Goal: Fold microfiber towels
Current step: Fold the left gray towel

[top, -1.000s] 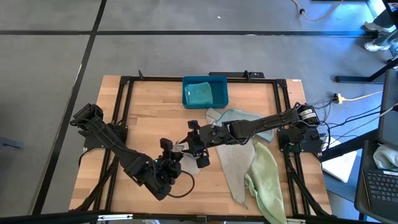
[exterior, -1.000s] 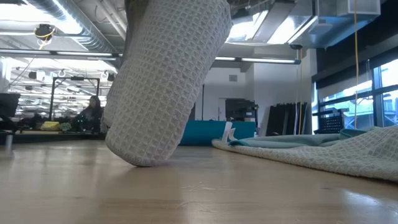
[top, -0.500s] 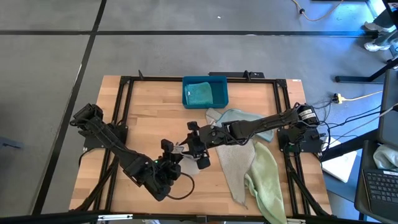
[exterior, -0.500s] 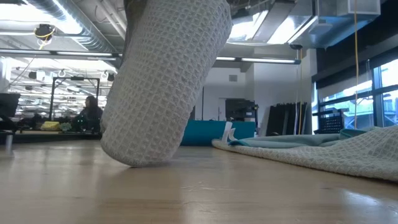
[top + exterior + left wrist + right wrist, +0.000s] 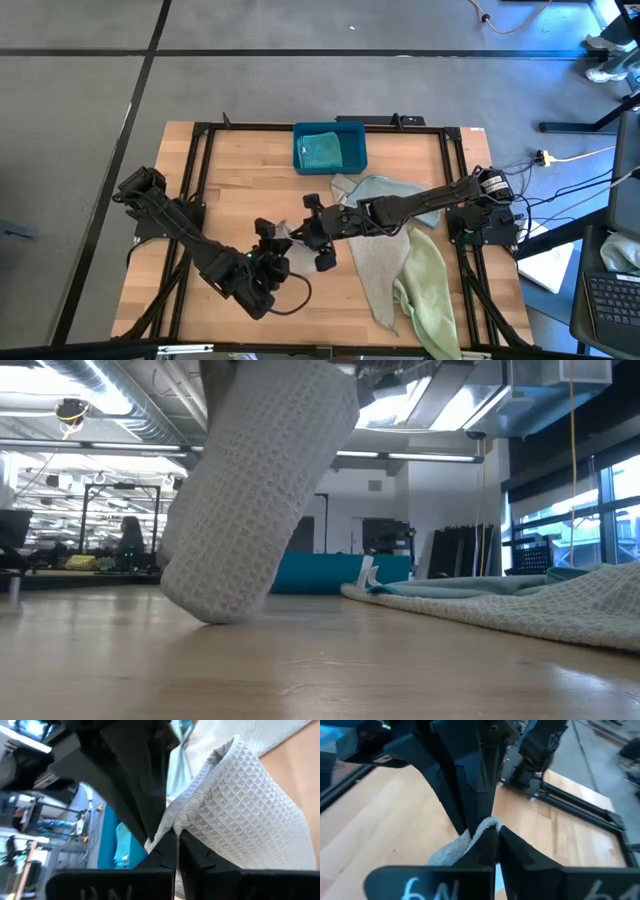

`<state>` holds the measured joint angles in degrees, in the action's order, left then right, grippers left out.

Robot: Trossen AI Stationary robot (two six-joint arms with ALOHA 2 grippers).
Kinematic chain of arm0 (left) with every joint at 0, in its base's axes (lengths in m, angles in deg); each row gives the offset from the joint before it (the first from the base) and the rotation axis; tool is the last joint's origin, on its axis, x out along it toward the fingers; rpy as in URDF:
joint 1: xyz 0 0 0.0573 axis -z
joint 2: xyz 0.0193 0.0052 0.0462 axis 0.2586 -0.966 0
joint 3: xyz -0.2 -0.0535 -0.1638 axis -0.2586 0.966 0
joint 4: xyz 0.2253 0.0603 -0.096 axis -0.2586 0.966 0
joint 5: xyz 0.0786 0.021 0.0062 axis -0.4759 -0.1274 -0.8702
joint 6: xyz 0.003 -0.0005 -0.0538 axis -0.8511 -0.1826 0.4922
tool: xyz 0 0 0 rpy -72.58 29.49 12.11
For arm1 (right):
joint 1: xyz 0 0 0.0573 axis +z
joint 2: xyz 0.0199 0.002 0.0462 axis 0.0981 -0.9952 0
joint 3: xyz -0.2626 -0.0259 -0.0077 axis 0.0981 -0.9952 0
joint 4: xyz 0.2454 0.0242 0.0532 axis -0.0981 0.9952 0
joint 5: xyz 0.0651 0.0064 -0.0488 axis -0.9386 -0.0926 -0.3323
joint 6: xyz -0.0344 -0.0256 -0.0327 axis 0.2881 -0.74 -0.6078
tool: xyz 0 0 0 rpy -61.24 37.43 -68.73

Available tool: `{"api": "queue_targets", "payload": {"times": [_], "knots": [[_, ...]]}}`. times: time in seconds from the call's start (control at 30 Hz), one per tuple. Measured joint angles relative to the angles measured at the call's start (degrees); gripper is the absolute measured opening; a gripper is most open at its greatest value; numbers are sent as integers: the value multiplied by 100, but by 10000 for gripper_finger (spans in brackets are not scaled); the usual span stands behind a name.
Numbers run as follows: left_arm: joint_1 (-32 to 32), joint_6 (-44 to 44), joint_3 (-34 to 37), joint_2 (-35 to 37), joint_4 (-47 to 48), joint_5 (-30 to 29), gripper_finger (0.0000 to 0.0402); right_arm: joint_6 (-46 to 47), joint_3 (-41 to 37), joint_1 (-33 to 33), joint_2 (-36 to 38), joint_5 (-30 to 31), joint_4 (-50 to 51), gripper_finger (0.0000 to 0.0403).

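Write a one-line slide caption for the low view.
A pale grey towel hangs folded from above, its lower end at the wooden table, with more towels lying to the right.

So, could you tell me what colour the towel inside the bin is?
Teal; the towel in the bin shows best in the high view.

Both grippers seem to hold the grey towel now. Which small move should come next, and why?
Probably spread it: the left gripper and right gripper are both shut on the grey towel, close together, and it hangs bunched with its lower end touching the table. Drawing the grippers apart should open it flat for folding.
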<state>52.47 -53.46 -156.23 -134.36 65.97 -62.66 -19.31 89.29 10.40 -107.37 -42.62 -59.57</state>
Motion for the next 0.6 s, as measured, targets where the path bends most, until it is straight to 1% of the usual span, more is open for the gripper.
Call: {"api": "queue_targets", "payload": {"times": [0.07,0.13,0.2,0.27,0.37,0.4,0.53,0.6], "knots": [[83,377,0,1,363,-44,1,-2,0,11,4,129,92,8],[170,817,11,15,878,-294,0,-6,-18,55,25,-49,337,7],[264,1418,0,31,1264,-312,0,-17,-26,104,4,-111,412,8],[417,2037,5,28,1827,-85,0,-22,-26,121,41,56,454,8],[620,2875,7,25,2427,313,0,-25,-22,106,62,631,567,5],[681,3088,7,22,2601,372,0,-27,-22,106,61,716,596,4],[811,3516,7,14,2952,545,0,-43,-22,107,61,795,578,6],[839,3633,21,17,3111,583,0,-42,-22,22,61,1082,703,6]]}}
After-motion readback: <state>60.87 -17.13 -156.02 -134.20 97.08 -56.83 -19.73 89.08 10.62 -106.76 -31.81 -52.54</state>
